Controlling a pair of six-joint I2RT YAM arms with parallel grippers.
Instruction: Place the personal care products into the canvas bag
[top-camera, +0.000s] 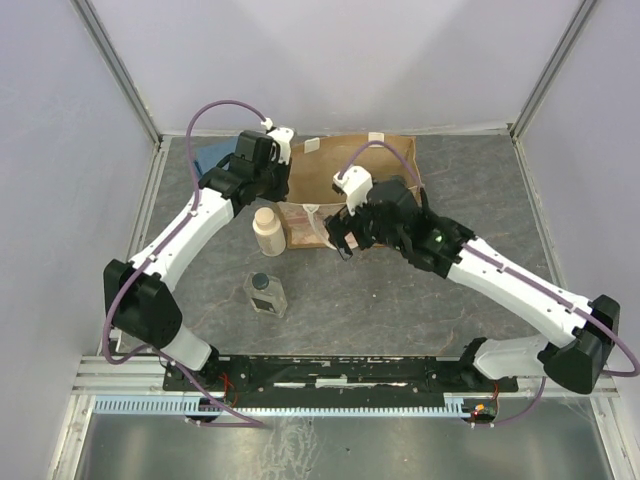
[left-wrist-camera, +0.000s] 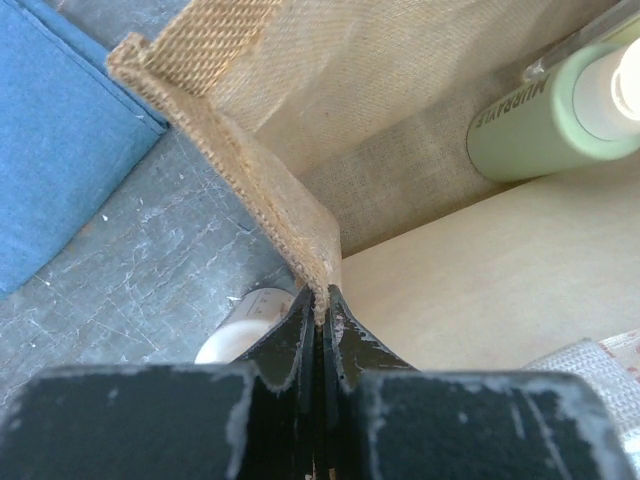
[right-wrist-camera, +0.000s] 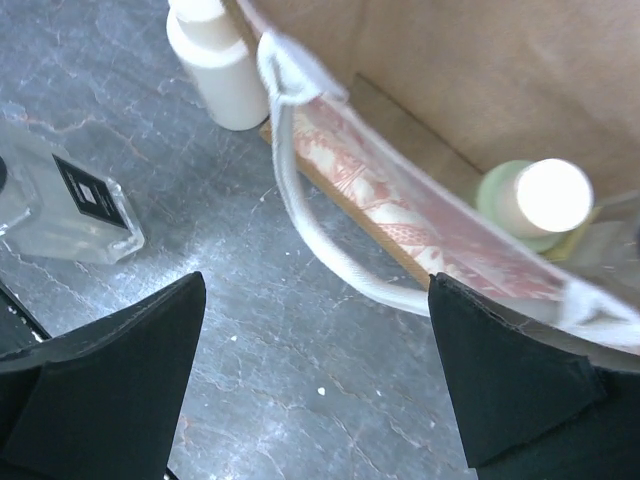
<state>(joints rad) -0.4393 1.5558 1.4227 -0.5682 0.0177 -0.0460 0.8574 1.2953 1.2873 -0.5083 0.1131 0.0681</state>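
Observation:
The tan canvas bag (top-camera: 350, 180) stands open at the back middle. My left gripper (top-camera: 284, 192) is shut on its left rim (left-wrist-camera: 290, 225). A pale yellow-green jar (left-wrist-camera: 560, 115) lies inside the bag, also seen in the right wrist view (right-wrist-camera: 535, 200), with something clear beside it (right-wrist-camera: 612, 235). The beige bottle (top-camera: 268, 230) stands just left of the bag's front corner. A clear dark-capped bottle (top-camera: 266, 293) lies on the table nearer me. My right gripper (top-camera: 345, 238) is open and empty over bare table (right-wrist-camera: 320, 370), in front of the bag's patterned side (right-wrist-camera: 400, 205).
A folded blue cloth (top-camera: 210, 156) lies at the back left, beside the bag's corner (left-wrist-camera: 60, 130). A cream rope handle (right-wrist-camera: 300, 225) hangs down the bag's front. Grey walls close in the back and sides.

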